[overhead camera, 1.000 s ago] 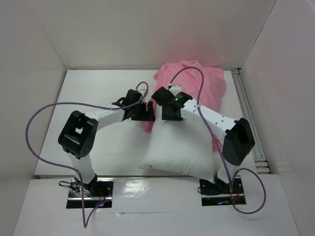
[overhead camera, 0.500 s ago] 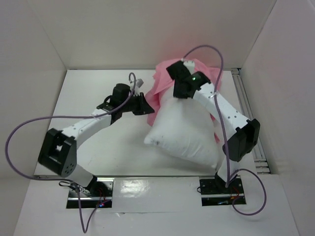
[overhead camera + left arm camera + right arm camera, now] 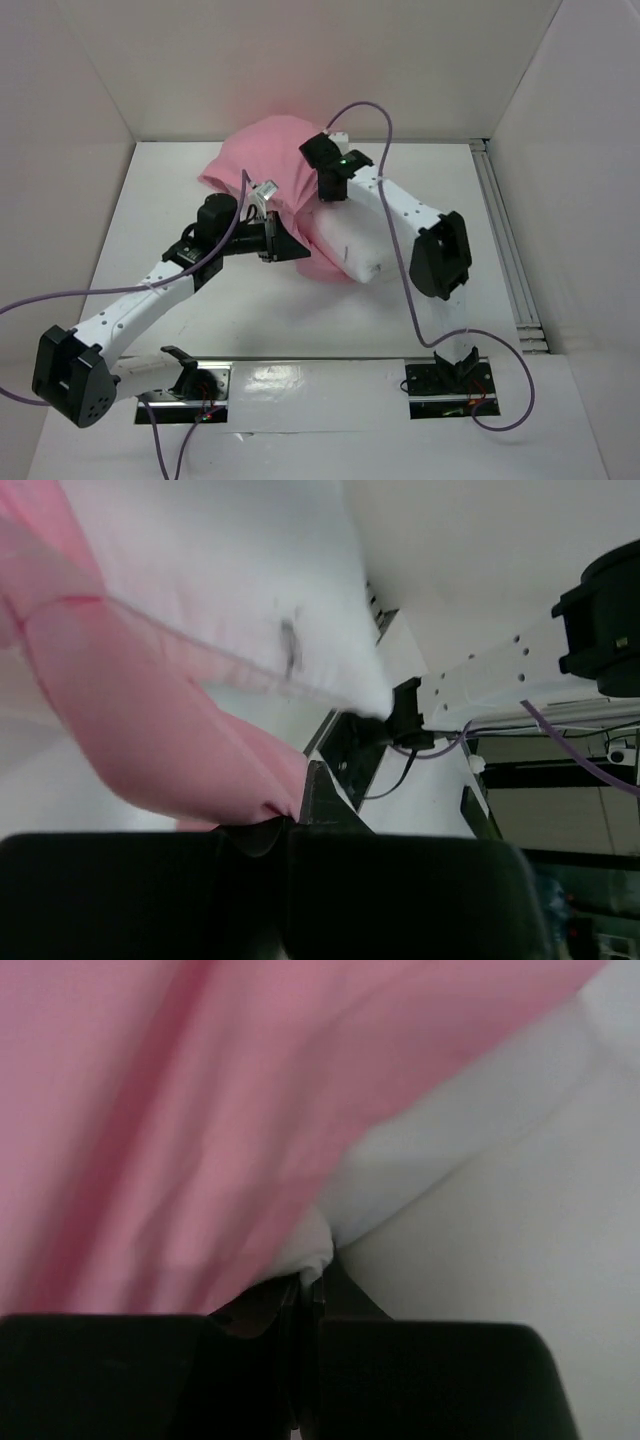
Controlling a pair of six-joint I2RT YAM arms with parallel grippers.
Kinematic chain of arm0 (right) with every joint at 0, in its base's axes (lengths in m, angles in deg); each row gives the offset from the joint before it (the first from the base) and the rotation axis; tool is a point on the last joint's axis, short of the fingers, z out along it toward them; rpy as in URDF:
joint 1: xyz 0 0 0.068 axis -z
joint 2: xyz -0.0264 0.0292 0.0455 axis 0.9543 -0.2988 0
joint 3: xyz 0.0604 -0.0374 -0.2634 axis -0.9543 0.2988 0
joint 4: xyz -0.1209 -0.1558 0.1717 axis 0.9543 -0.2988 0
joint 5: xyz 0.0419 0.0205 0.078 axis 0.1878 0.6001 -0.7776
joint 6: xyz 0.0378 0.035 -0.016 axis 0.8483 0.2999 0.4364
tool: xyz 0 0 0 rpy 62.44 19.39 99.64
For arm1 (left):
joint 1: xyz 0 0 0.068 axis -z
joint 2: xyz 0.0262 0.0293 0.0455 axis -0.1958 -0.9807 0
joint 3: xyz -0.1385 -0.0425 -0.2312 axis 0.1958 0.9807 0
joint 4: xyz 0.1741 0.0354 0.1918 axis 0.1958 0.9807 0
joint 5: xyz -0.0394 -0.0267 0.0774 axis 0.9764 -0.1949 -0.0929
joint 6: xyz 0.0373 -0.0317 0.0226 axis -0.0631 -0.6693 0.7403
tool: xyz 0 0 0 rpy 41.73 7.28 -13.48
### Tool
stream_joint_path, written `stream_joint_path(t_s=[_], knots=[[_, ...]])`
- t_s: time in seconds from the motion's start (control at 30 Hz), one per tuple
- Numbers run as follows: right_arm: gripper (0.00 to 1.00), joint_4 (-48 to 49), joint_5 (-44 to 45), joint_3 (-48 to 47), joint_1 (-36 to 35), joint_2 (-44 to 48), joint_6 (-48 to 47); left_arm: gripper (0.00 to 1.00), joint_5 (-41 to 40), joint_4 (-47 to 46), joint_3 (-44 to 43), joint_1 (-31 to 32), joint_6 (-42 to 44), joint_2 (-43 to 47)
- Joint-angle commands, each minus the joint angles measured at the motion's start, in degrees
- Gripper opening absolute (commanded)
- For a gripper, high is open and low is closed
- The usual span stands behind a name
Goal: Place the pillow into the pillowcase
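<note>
Pillow (image 3: pixel 355 250) at frame centre, mostly sheathed in pink pillowcase (image 3: pixel 265 160), white end bare lower right, left gripper (image 3: pixel 290 243) clamped on pillowcase hem, right gripper (image 3: pixel 325 195) pinching pillowcase and pillow together.

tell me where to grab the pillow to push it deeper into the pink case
Grip the bare white end of the pillow that sticks out of the pillowcase, coming from the near right side. It is the only uncovered part and looks plump enough to pinch at its corner; the rest lies under pink fabric.
</note>
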Motion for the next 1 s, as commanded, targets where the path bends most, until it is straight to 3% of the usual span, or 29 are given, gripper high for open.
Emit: stream_joint_path(t_s=[0.0, 0.17, 0.23, 0.3, 0.4, 0.5, 0.57, 0.67, 0.8, 0.83, 0.9, 0.97], knots=[[0.0, 7.7, -0.9, -2.4, 3.0, -2.3, 2.7, 0.0, 5.3, -1.2, -1.1, 0.0, -2.3, 3.1], [0.0, 6.6, -2.5, -18.3, 7.2, 2.3, 2.7, 0.0, 5.8, 0.7, -9.2, -1.3, 1.2, -4.5], [0.0, 6.0, -2.0, -25.5, 7.2, 3.7, 2.0, 0.0, 7.4, 0.7, -16.8, -1.8, 1.8, -8.4], [0.0, 7.3, -2.0, -26.5, 7.2, 7.1, 1.4, 0.0, 9.2, -0.5, -21.4, -2.4, 1.0, -12.0], [0.0, 11.9, -0.3, -16.7, 3.3, 12.4, 0.9, 0.0, 9.0, 0.6, -24.8, -1.1, 1.0, -11.1], [0.0, 15.8, -0.8, -1.6, -1.6, 13.8, 4.1, 0.0, 7.7, 0.7, -15.6, 0.2, -0.1, -4.2], [0.0, 19.0, -3.6, 7.2, -3.2, 12.5, 6.2, 0.0, 8.3, -2.3, -2.6, 1.0, -2.7, 4.2], [0.0, 20.9, -3.6, 10.4, -7.4, 7.3, 7.6, 0.0, 5.3, -1.6, 12.0, 3.4, -7.0, 15.6], [0.0, 19.9, -6.0, 8.7, -10.3, 4.1, 6.5, 0.02, -2.9, 11.1, 16.2, 4.1, -5.4, 23.4], [0.07, 19.9, -7.1, 7.8, -11.0, 4.1, 6.4, 0.14, -4.8, 18.4, 14.9, 3.4, -4.2, 24.9], [0.29, 17.7, -7.2, 6.5, -11.6, 5.9, 5.6, 0.44, -10.2, 24.7, 9.6, 2.5, -1.8, 24.9], [0.69, 15.5, -7.9, 6.5, -13.1, 10.0, 4.0, 0.81, -13.6, 32.1, 3.2, 1.4, 1.8, 23.9]])
